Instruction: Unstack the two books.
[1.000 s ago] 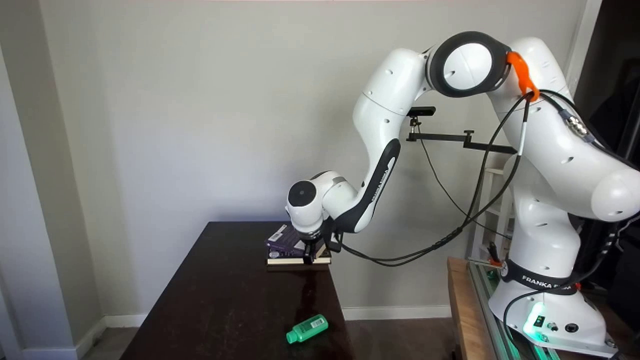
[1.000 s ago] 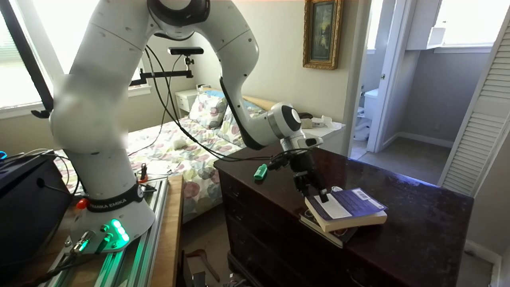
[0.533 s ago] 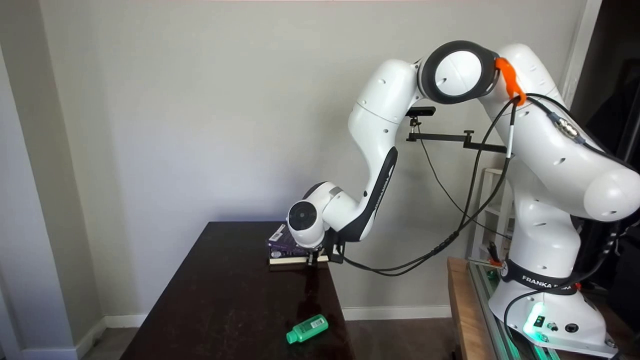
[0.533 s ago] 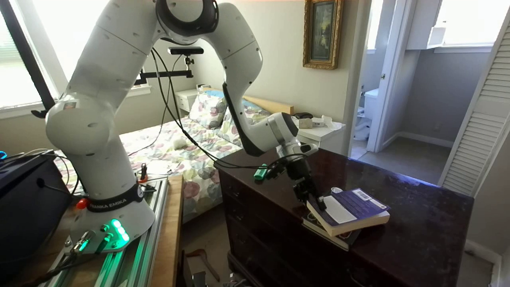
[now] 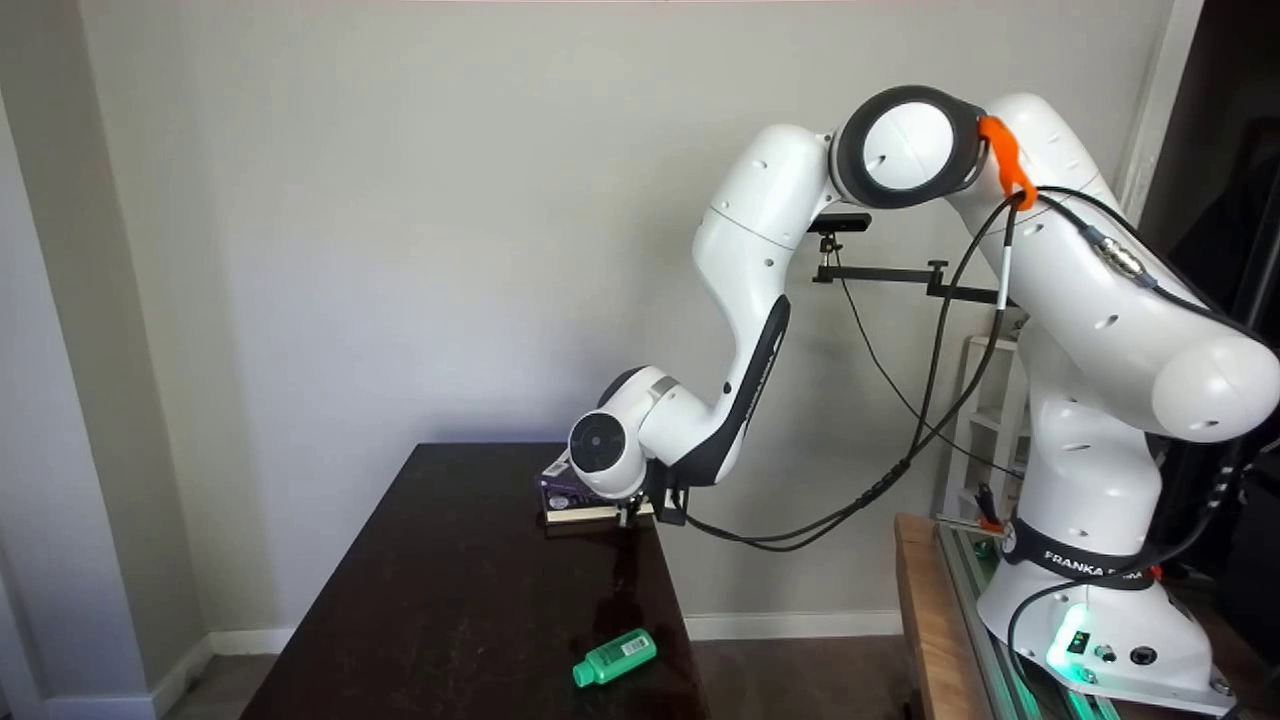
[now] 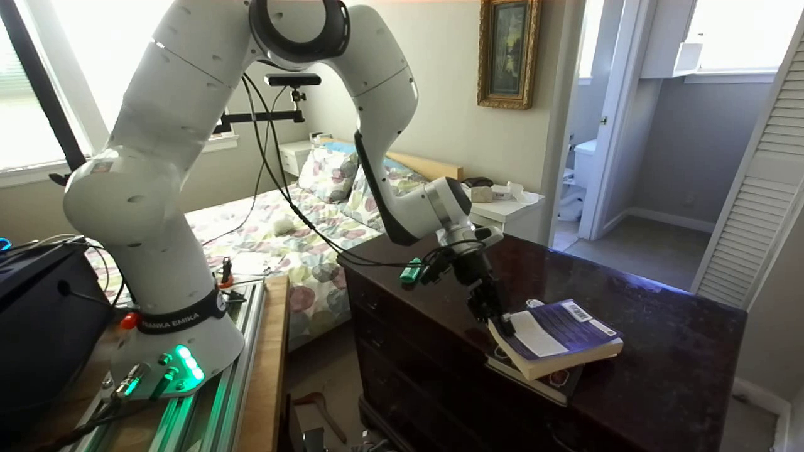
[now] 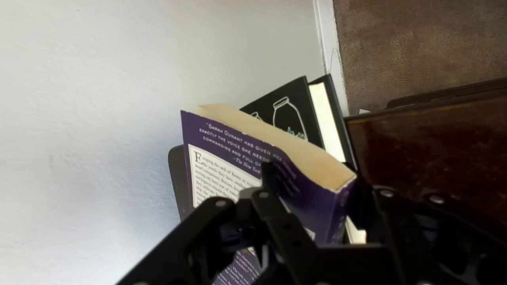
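A purple book (image 6: 559, 329) with a pale text panel lies askew on top of a black book (image 6: 561, 381). In the wrist view a jar drawing shows on the black book (image 7: 293, 114), and the upper cover bows in near its spine. My gripper (image 7: 313, 176) straddles the spine side of the purple book (image 7: 210, 128). One finger presses on its cover; the opposite finger is against the spine side, its tip partly hidden in shadow. In an exterior view the gripper (image 5: 632, 515) hides the near right part of the stack.
Both books rest on a dark dresser (image 6: 659, 351), close to its edge on the robot's side. A small green bottle (image 5: 617, 656) lies on the same top, away from the stack. The wall (image 5: 450, 250) rises behind the dresser.
My gripper came down onto the stack, and its fingers drew together around the purple book. Both books have slid a little away from the robot's base.
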Robot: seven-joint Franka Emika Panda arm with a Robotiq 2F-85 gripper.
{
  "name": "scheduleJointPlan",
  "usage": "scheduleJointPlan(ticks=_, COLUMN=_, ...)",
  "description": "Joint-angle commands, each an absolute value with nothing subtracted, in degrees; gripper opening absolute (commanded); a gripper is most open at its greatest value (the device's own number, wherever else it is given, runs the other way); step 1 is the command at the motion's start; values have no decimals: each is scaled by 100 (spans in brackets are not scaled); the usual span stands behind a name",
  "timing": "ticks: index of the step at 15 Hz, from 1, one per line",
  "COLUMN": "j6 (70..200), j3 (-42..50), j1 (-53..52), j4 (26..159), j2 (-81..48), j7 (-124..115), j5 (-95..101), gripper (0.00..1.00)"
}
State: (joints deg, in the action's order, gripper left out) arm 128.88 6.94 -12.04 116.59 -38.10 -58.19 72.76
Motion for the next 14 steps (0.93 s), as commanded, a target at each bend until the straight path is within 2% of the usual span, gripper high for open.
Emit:
scheduleJointPlan(ticks=1, j6=12820, j3=390, j1=-890, j4=11524, j2=-3891, j7=-5928, j5=7358, gripper=17)
scheduleJointPlan(ticks=9, j6=13397, j3=-200, j1=-197, j4=11401, j2=-3117, j7=-5256, j5=5741, gripper=16)
scheduleJointPlan(ticks=14, j6=14100, j3=-167, j1=-143, j4=11365, j2=-2817, j7=-4827, j5=4335, gripper=16)
